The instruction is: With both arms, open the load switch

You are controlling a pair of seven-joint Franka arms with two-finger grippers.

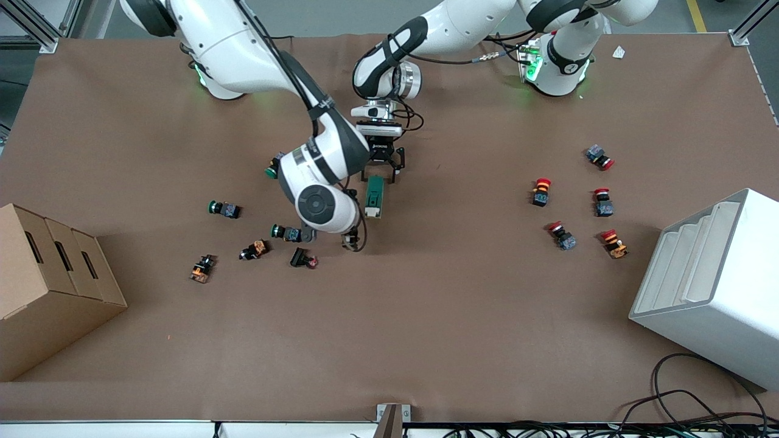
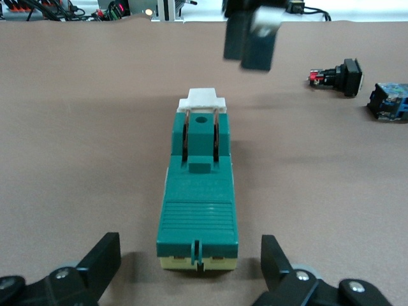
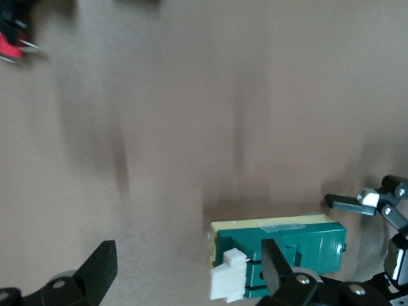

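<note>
Green load switch (image 1: 374,196) lies flat on the tabletop (image 1: 426,316). Left tool (image 1: 383,171), spread, brackets its end away from the toggle; right tool (image 1: 350,238), spread, hangs beside the toggle end. Approach step: next, left clamps the body, right pinches the toggle.

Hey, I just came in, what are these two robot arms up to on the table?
Both arms are closing in on the load switch, a green block with a white toggle lying flat mid-table. The left gripper is open, its fingers straddling one end of the block without clamping it. The right gripper hangs open near the toggle end, not gripping either. The toggle looks untouched. Green push buttons and red push buttons lie scattered around, out of play.
</note>
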